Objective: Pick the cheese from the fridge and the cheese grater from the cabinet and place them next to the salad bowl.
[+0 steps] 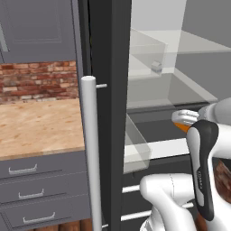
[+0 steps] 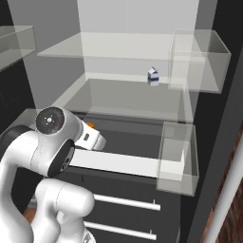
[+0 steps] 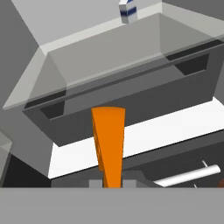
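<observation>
Hand view, lower centre of the frame: one cheese [image 3: 109,144], a single orange wedge, rises from between the two grey fingertips [image 3: 97,183] of the tool [image 3: 113,183], which is clenched on its lower end so that the wedge stands out ahead of the tool toward the fridge [image 3: 131,100] interior. Behind the cheese lie one dark drawer front with two recessed slots and one white ledge, and one translucent glass shelf [image 3: 109,52] spans the upper half. At the top edge stands one small white-and-blue carton [image 3: 127,10]. Right base view shows the same carton [image 2: 153,76] at upper centre on the glass shelf, two translucent door bins [image 2: 197,59] at the right, and two white bars at the lower centre; a sliver of orange [image 2: 90,125] shows at centre left, just beyond the white wrist. Left base view has the orange tip [image 1: 182,127] at the right edge under the wrist, one long silver bar handle [image 1: 91,153] down the centre on the dark fridge door, one wooden bench [image 1: 36,126] at the left with three grey drawers below it, and a brick wall under one grey wall cabinet [image 1: 36,27] at the upper left.
</observation>
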